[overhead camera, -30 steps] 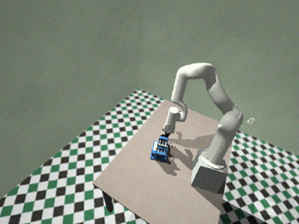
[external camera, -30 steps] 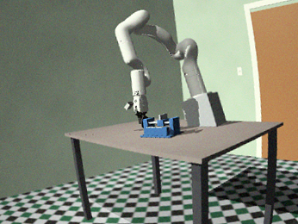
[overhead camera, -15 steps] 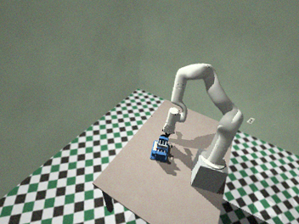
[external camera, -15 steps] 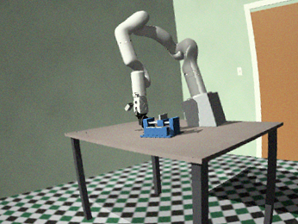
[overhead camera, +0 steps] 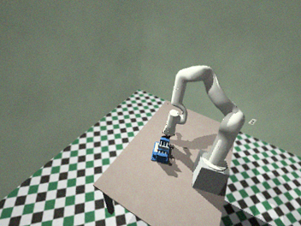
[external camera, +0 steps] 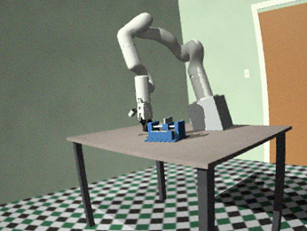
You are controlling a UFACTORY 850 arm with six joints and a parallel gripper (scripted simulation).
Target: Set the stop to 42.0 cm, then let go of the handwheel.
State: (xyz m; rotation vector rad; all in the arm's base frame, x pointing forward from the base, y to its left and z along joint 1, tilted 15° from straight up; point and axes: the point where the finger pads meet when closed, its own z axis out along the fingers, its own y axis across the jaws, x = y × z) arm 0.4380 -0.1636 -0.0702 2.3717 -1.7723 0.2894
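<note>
A small blue slide fixture (overhead camera: 161,153) with pale rails and a grey stop block sits on the brown table; it also shows in the side view (external camera: 164,132). My gripper (overhead camera: 166,137) points straight down at the fixture's far end and is shut on the handwheel there, also seen in the side view (external camera: 144,125). The handwheel itself is too small and hidden by the fingers to make out. The stop block (external camera: 168,119) sits toward the fixture's right end in the side view.
The arm's grey base box (overhead camera: 210,175) stands on the table to the right of the fixture. The table edge runs close to the fixture on the left. A brown door (external camera: 297,80) is in the far wall.
</note>
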